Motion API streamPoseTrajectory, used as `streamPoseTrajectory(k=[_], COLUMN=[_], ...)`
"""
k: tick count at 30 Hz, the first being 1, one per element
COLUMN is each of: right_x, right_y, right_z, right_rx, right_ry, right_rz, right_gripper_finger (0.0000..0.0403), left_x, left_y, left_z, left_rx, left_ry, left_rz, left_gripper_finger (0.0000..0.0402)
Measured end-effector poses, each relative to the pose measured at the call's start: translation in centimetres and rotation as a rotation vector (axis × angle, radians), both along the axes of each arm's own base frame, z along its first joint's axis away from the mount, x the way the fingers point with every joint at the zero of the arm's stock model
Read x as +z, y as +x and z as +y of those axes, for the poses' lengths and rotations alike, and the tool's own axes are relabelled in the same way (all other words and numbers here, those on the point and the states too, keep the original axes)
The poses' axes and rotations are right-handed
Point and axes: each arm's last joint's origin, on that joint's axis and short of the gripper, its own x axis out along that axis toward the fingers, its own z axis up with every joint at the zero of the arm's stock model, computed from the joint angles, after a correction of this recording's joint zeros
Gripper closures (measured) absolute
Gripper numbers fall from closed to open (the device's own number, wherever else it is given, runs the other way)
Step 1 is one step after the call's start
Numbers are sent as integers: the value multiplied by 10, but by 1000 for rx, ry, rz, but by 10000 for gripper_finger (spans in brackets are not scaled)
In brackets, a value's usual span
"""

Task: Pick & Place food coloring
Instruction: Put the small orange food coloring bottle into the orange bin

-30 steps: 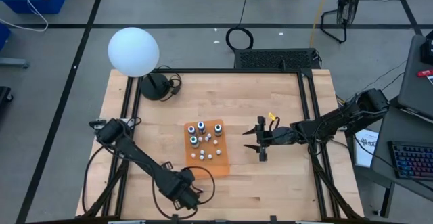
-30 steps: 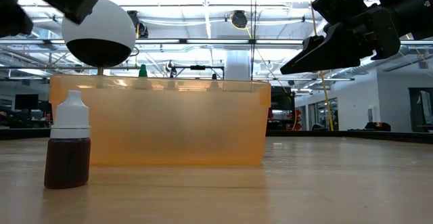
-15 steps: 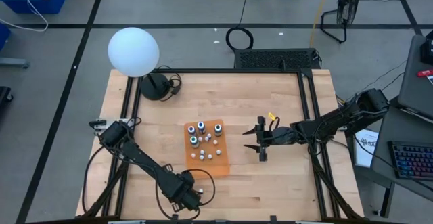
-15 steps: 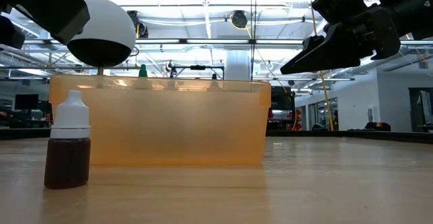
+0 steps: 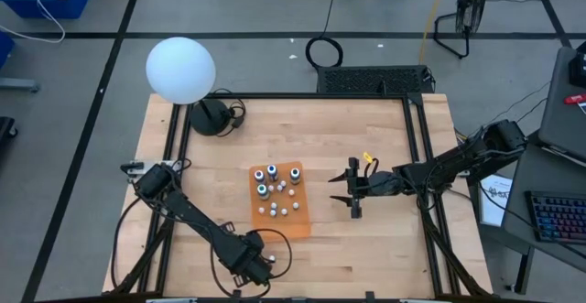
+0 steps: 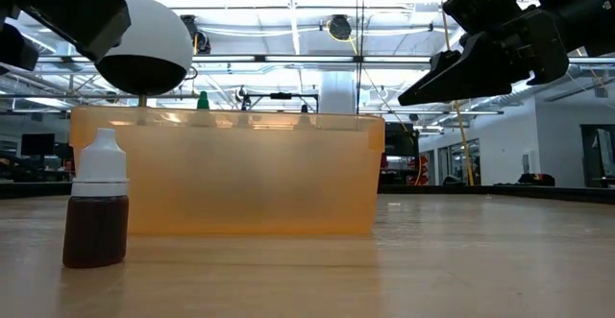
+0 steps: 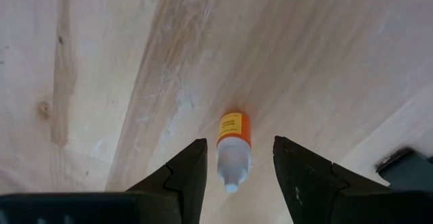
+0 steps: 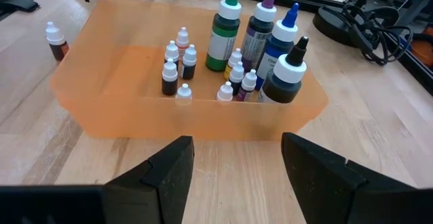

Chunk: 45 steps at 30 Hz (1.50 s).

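A small food coloring bottle (image 7: 233,146), brownish with an orange label and a white cap, stands upright on its base on the bare wood near the table's near edge, and shows in the low view (image 6: 96,207) and the right wrist view (image 8: 54,41). My left gripper (image 7: 238,141) (image 5: 254,265) points down over it, open, one finger on either side of the cap with a gap at each. Several more food coloring bottles (image 8: 177,65) stand in the orange tray (image 5: 293,222) at mid-table. My right gripper (image 5: 334,190) hovers open to the tray's right, facing it.
Taller dye bottles (image 8: 257,34) stand at the tray's far end. A white globe lamp (image 5: 180,70) on a black base (image 5: 211,117) sits at the far left corner. Black frame rails (image 5: 417,156) run along the table's sides. Bare wood lies around the tray.
My left gripper has come down a little over the small bottle, then kept still. The bottle has not moved.
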Motion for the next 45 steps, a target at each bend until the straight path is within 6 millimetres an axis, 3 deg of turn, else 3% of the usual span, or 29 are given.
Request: streamPoseTrajectory(k=[30, 38, 45], right_x=[0, 0, 0], right_y=[0, 0, 0], right_z=[0, 0, 0], right_rx=[0, 1, 1], right_ry=[0, 0, 0], right_rz=[0, 0, 0], right_gripper_finger=[190, 190, 190], left_x=[0, -16, -17], left_y=[-1, -13, -11], left_z=[-1, 4, 6], left_rx=[4, 19, 17], left_ry=[-20, -25, -29], left_rz=[16, 103, 93], left_gripper_finger=[229, 229, 229])
